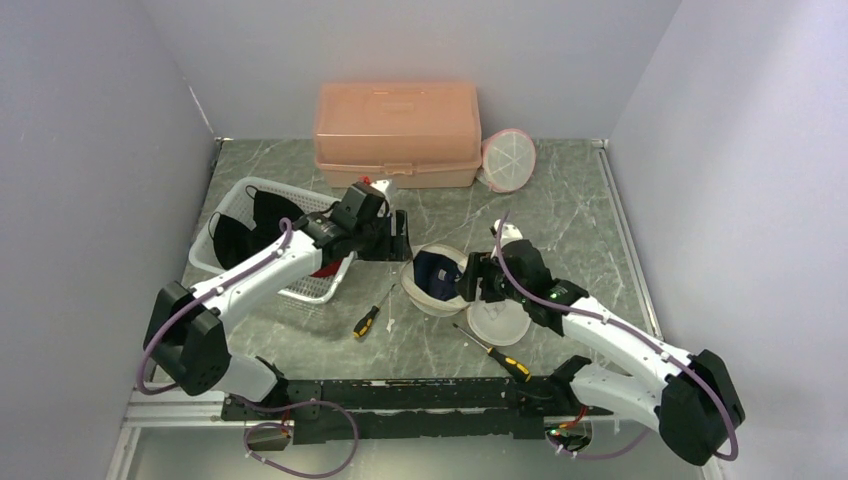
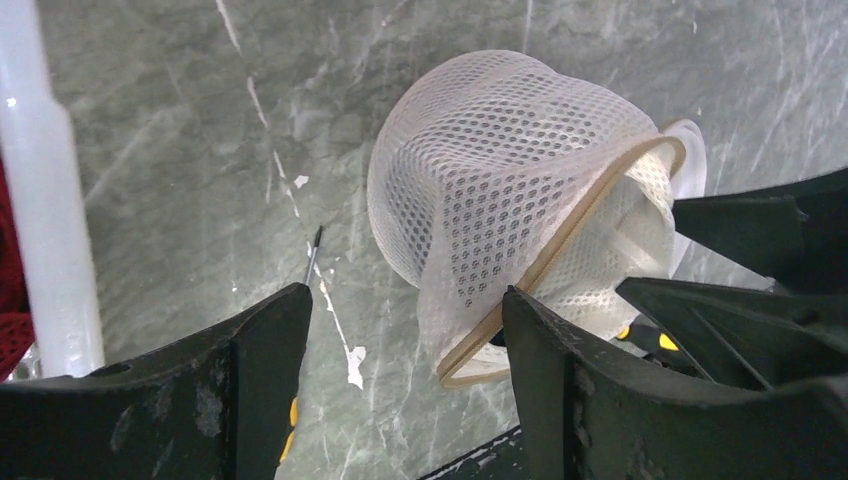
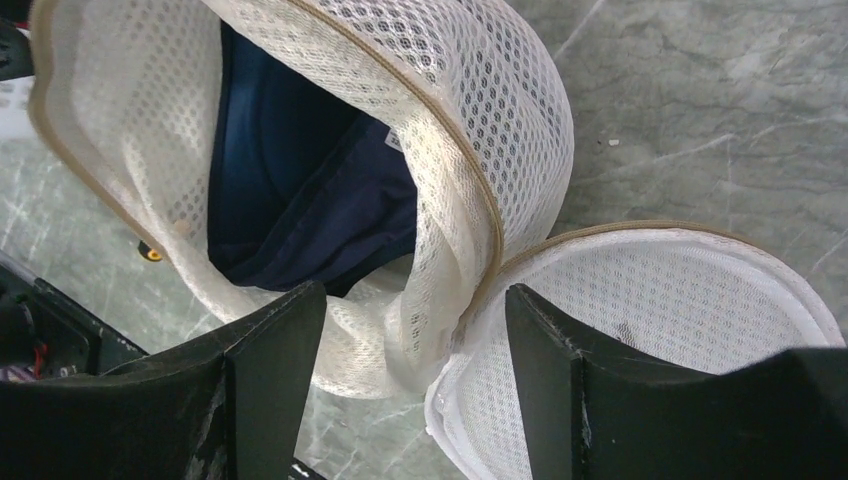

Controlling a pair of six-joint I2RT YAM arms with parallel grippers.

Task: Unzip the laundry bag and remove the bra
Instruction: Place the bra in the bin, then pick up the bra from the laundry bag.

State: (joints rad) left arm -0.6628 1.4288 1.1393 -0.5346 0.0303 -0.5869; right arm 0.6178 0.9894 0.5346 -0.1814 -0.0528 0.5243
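Both tools stand wide and hold nothing. The laundry bag (image 1: 427,297) lies unzipped near the middle of the tabletop (image 1: 580,230), its lid (image 1: 497,322) flopped toward the near edge, the navy bra (image 3: 300,200) tucked inside. The right tool (image 3: 415,300) straddles the bag's rim where the lid hinges; the left tool (image 2: 405,305) hovers just beside the mesh dome. Closing here would likely pinch mesh rather than bra, and the light, unpinned bag would lift or slide along with it. A strap could also catch on the zip.
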